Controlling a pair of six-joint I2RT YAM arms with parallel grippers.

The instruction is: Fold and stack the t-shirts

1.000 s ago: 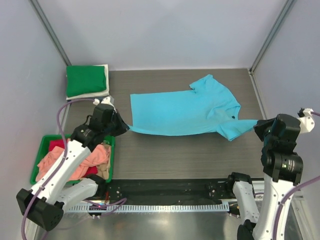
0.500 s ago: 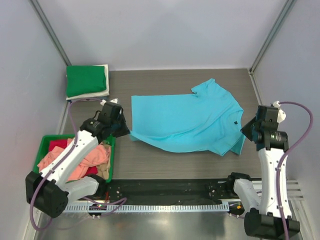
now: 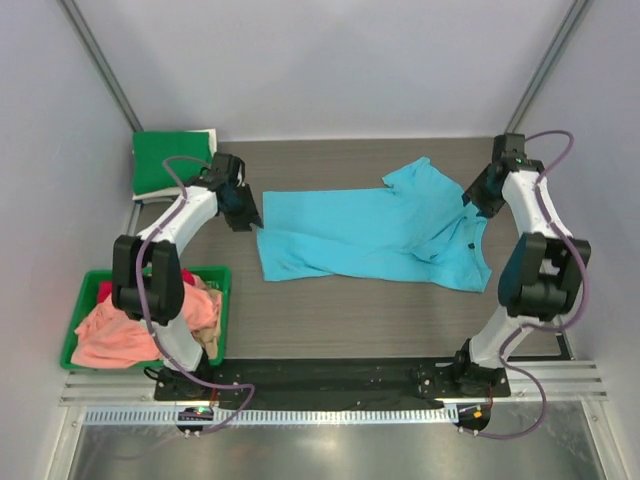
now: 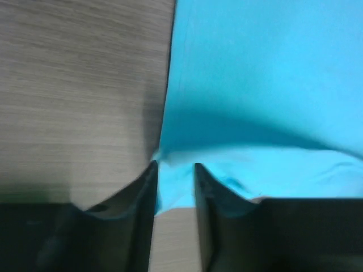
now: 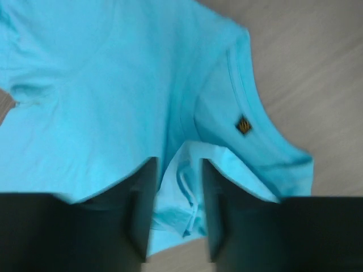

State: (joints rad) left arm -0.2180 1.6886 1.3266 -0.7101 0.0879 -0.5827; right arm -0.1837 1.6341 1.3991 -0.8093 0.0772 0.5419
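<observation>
Table (image 3: 350,320), dark wood grain, lay under the blue shirt (image 3: 370,235), which was spread mid-table, hem to the left and collar (image 5: 238,79) to the right. It was mostly flat, rumpled along its near edge, one sleeve pointing to the far side and the other bunched at the near right corner. Left arm (image 3: 185,225) reached to the shirt's left edge and right arm (image 3: 535,215) to its right edge. Green bin (image 3: 80,298) sat off the shirt's near left corner, well apart from it. The bin held a heap: pink shirt (image 3: 115,335) on top, red shirt (image 3: 110,290) showing at the far side, tan shirt (image 3: 205,315) at the side nearest the blue shirt. Beyond the blue shirt's far left corner a folded green shirt (image 3: 170,160) rested on a folded cream shirt (image 3: 212,138). Left gripper (image 3: 250,218) was at the hem, toward its far end. Its fingers (image 4: 148,187) stood slightly apart, with the hem's edge lying in the narrow gap and bare table showing below it. Right gripper (image 3: 470,200) was at the collar side, well above the table. Its fingers (image 5: 144,192) were also parted a little, with a loose fold of blue cloth in the gap. The wrist views showed that neither pair pressed on the cloth. A small dark label (image 5: 243,124) with a yellow mark sat just below the collar.
</observation>
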